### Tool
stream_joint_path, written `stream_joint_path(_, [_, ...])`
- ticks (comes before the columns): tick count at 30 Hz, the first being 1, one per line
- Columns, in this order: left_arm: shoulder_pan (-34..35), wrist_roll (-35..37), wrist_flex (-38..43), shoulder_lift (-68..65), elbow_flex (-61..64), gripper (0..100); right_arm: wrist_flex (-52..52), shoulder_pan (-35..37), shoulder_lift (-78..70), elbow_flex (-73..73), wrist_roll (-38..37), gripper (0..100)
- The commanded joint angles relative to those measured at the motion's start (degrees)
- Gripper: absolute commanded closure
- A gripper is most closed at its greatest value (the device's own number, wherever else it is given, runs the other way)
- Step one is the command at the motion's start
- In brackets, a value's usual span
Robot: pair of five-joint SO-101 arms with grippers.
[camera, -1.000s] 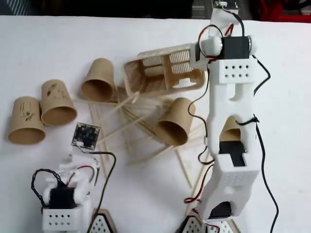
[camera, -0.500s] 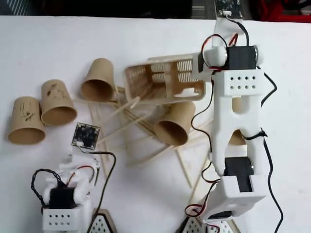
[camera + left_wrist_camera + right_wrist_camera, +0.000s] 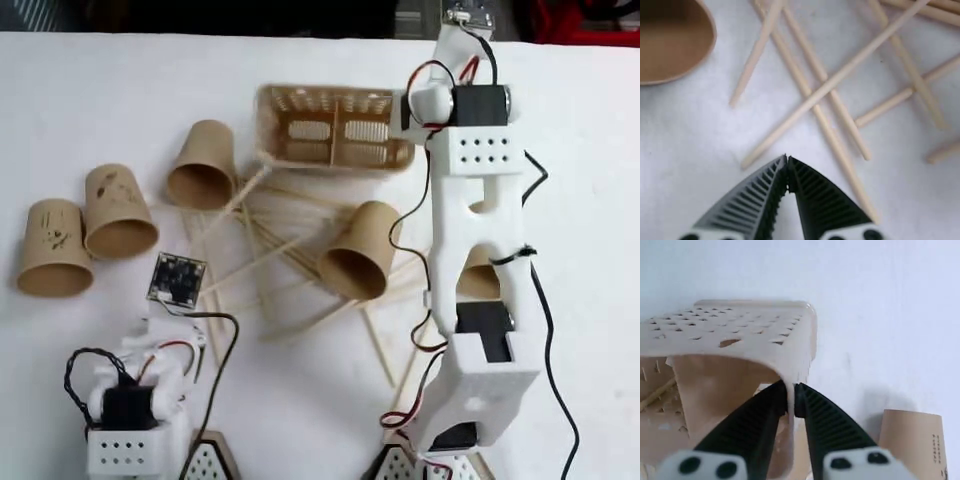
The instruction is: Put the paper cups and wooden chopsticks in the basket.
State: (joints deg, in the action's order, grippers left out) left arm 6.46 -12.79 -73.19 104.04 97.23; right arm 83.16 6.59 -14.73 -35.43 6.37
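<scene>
Precariously, the basket is pinched by its end wall between the closed fingers of the right gripper, at the far side of the table. Should the thin plastic slip, the basket could be tipped and the chopsticks beside it scattered. The left gripper is held closed on nothing above the sticks. Five paper cups are counted (one half hidden beneath the right arm), none in the basket; the crisscrossed chopsticks cannot be counted exactly.

L end effector closed, tucked; R end effector outstretched, tight on basket
</scene>
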Motion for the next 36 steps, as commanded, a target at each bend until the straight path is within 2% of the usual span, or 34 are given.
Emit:
stream_joint_path(1, [-0.04, -0.26, -0.26, 0.22, -0.26, 98, -2.51, 0.22, 0.40, -0.26, 0.70, 89.1])
stream_joint_path(5, [-0.04, -0.26, -0.26, 0.22, -0.26, 98, -2.59, 0.22, -1.80, -0.44, 0.70, 78.3])
stream_joint_path(10, [-0.04, -0.26, -0.26, 0.22, -0.26, 98, -2.42, 0.04, -3.03, -0.53, 0.70, 81.0])
stream_joint_path(20, [0.04, -0.26, -0.26, 0.22, -0.26, 98, -1.10, 0.31, 7.25, -0.09, 0.26, 81.1])
stream_joint_path(34, [0.13, -0.26, -0.26, 0.22, -0.26, 98, 0.75, 5.58, 7.87, -2.64, 0.18, 80.8])
stream_joint_path(36, [0.13, -0.26, -0.26, 0.22, -0.26, 98, 0.75, 6.29, 8.31, -3.43, -1.76, 80.8])
